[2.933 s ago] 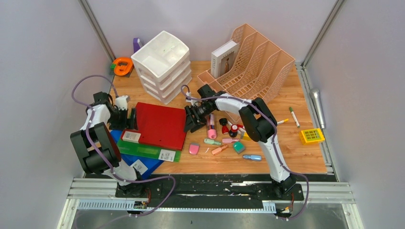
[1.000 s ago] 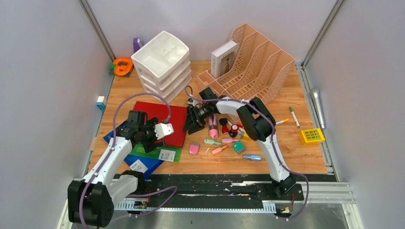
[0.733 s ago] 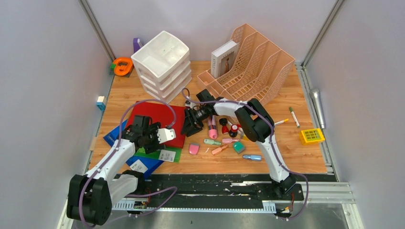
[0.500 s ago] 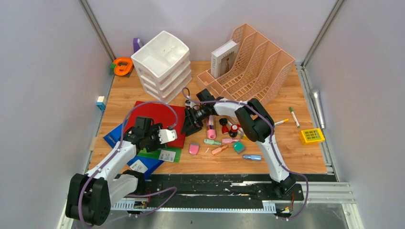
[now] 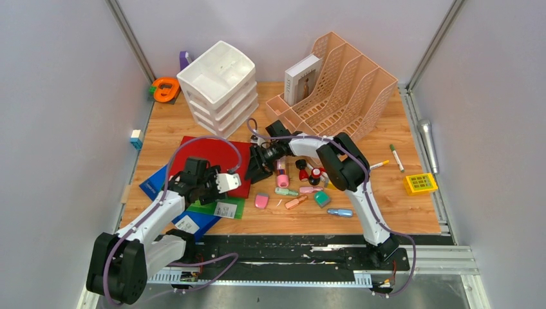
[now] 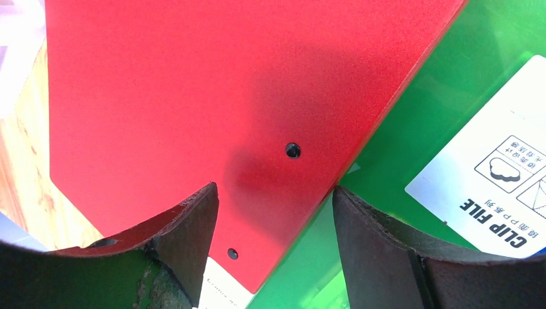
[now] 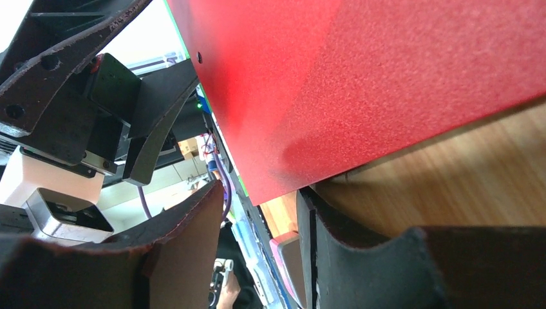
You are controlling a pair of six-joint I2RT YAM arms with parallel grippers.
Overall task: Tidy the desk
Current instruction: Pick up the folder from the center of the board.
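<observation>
The desk (image 5: 393, 212) is light-brown wood. On its left side a red folder (image 5: 216, 158) lies on a green folder (image 5: 203, 207), which rests on a blue one (image 5: 153, 185). My left gripper (image 5: 205, 188) hovers over the red folder's near corner. In the left wrist view that gripper (image 6: 277, 257) is open, with the red corner (image 6: 193, 96) and green folder (image 6: 438, 116) showing between its fingers. My right gripper (image 5: 252, 170) is at the red folder's right edge. In the right wrist view it (image 7: 264, 257) is open, one finger (image 7: 360, 257) low on the wood under the raised red edge (image 7: 386, 64).
A white drawer unit (image 5: 219, 87) and a pink file rack (image 5: 344, 84) holding a book (image 5: 302, 77) stand at the back. Several highlighters, small bottles and erasers (image 5: 302, 183) lie right of the folders. A yellow box (image 5: 420, 183), marker (image 5: 396, 156) and orange tape dispenser (image 5: 165, 89) sit at the edges.
My left arm swung from the desk's left edge over the folders' near corner, and its jaws narrowed. My right gripper shifted slightly left along the red folder's edge and closed a little.
</observation>
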